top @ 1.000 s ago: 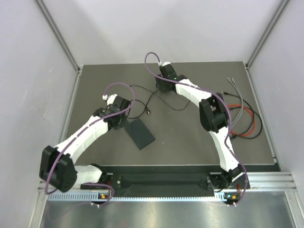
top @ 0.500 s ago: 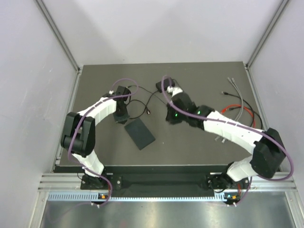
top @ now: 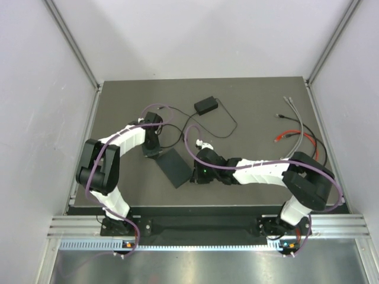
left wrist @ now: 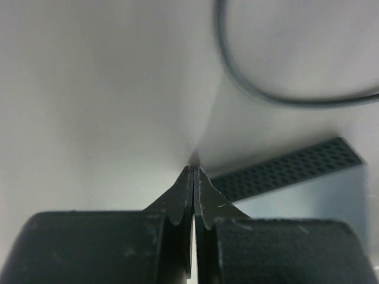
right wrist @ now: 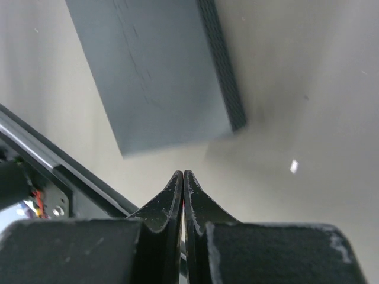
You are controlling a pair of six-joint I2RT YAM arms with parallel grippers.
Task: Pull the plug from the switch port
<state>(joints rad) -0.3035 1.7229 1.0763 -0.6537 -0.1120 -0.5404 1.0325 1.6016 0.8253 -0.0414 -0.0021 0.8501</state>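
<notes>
At the left, the left tool [left wrist: 194, 176] hangs over the far-left corner of the switch [top: 173, 167]. Its jaws, partly open a second ago, are now pressed flat together with nothing between them; its wrist view shows only the switch's perforated edge just beyond the tips and a loop of thin cord [left wrist: 266, 97] further off. The switch itself lies flat on the counter [top: 254, 94], centre-left and turned at an angle, and it has not shifted over the last second. The biggest change is on the right. The right tool [right wrist: 183, 177], which a second ago reached to the far side over the power brick [top: 205, 106], has swung back and now sits low, just beside the switch's near-right edge. It has also closed, its jaws touching and empty. The brick is uncovered again, its cord trailing across the counter. Well to the right, a bundle of red and grey cables [top: 299, 142] lies untouched. No plug can be made out in a port from these views, so whether one is seated there cannot be told. With both tools shut on nothing, this looks like bracketing the switch rather than a pull; a grasp would call for reopening first.
</notes>
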